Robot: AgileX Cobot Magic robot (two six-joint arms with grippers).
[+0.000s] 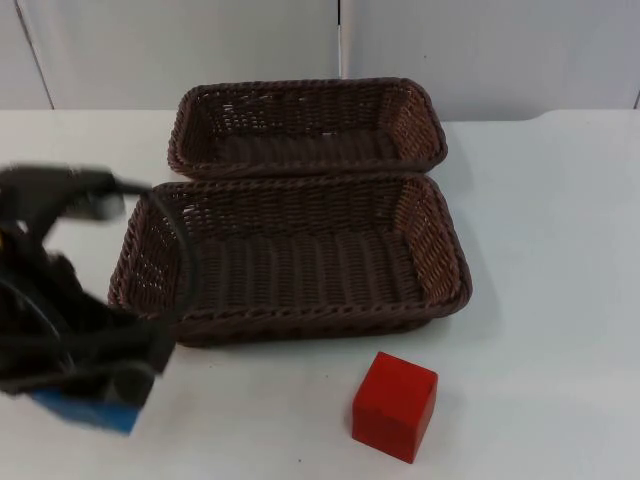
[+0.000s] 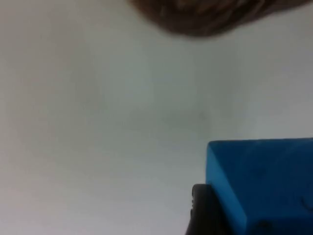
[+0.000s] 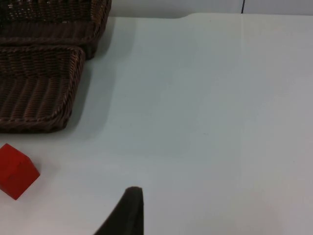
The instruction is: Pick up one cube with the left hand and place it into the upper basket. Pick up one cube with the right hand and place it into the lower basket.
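Two cubes are in play. The blue cube (image 1: 85,411) is at the left hand (image 1: 100,385), low over the counter (image 1: 560,300) just off the near left corner of the lower basket (image 1: 290,325). In the left wrist view the blue cube (image 2: 261,183) sits right against a black fingertip (image 2: 205,210), so the hand looks clamped on it, though the far finger is hidden.

The upper basket (image 1: 310,165) lies straight beyond the lower one, touching it along their long sides, so the carry has to pass over or round the nearer basket to reach it.

The red cube (image 1: 395,405) rests on the counter near the lower basket's front rim. The right arm waits off to its right; the right hand (image 3: 128,215) is spread open.
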